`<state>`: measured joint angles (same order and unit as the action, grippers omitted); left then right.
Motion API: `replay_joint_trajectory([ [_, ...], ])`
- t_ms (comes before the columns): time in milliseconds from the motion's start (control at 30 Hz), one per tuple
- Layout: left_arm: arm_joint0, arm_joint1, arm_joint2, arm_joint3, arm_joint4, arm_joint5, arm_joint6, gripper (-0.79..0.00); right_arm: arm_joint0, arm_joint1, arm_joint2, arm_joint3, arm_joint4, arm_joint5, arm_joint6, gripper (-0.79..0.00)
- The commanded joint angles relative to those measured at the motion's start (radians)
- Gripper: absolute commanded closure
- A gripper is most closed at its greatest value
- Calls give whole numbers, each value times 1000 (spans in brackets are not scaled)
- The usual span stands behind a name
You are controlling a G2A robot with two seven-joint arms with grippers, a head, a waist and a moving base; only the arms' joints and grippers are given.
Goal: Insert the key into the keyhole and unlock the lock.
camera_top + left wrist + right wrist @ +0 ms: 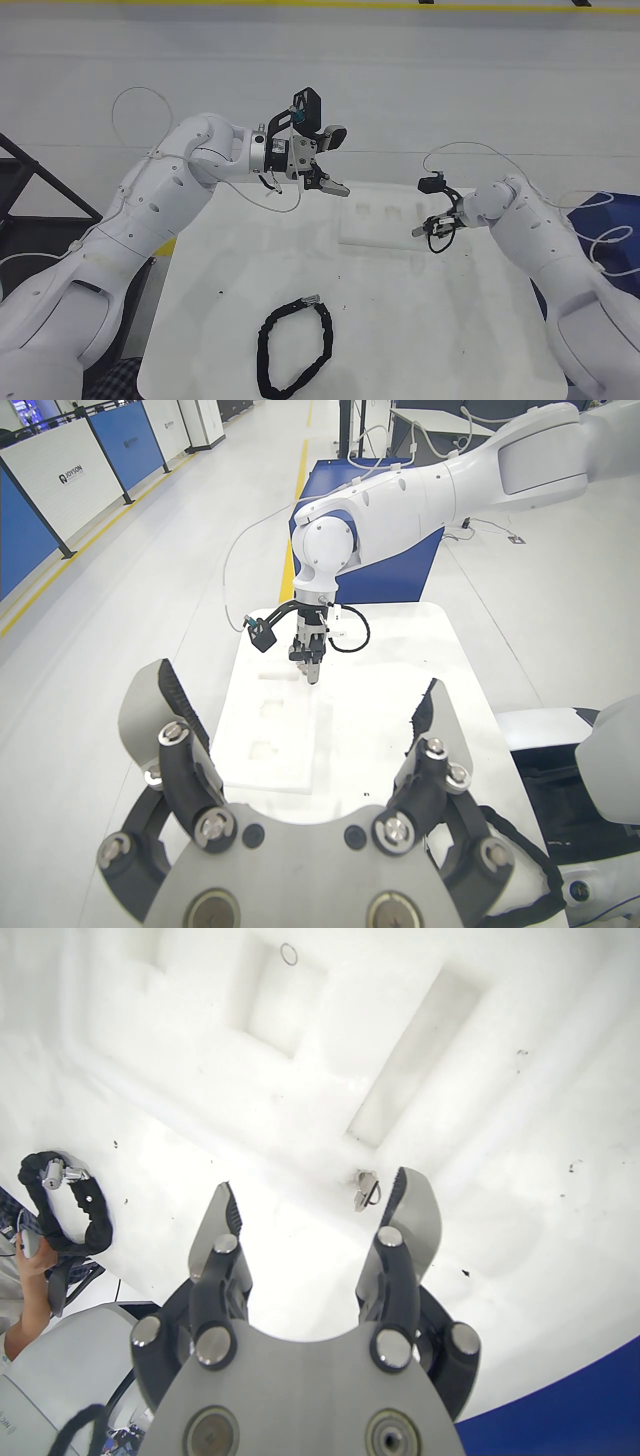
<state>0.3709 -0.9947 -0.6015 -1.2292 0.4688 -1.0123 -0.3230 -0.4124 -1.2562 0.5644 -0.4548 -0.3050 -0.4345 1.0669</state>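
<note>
A black fabric-sleeved chain lock (pixel 293 345) lies in a loop near the table's front edge; its silver cylinder (pixel 52 1175) faces up in the right wrist view. A small silver key (pixel 366 1190) on a ring rests at the edge of the white foam tray (pixel 380 225). My right gripper (pixel 315 1188) is open just above the table, and the key lies close to one fingertip (pixel 405 1183), off to the side of the gap. My left gripper (pixel 340 160) hangs open and empty, raised near the middle of the table's far edge, well away from lock and key.
The foam tray (pixel 280 725) has several shallow rectangular pockets. The white table (pixel 480 330) has bare room between tray and chain lock. A blue cabinet (pixel 370 570) stands beyond the table on the right arm's side. A black frame (pixel 40 180) stands to the left.
</note>
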Motion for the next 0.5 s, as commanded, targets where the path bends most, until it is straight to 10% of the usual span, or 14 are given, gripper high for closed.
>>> replay_joint_trajectory([
  [0, 0, 0, 0, 0, 0, 0, 0, -785, 5, -6, -4, 15, -11, 8, 2, -391],
  [467, 0, 0, 0, 0, 0, 0, 0, -785, 22, -41, -15, 85, -54, 32, -28, -277],
])
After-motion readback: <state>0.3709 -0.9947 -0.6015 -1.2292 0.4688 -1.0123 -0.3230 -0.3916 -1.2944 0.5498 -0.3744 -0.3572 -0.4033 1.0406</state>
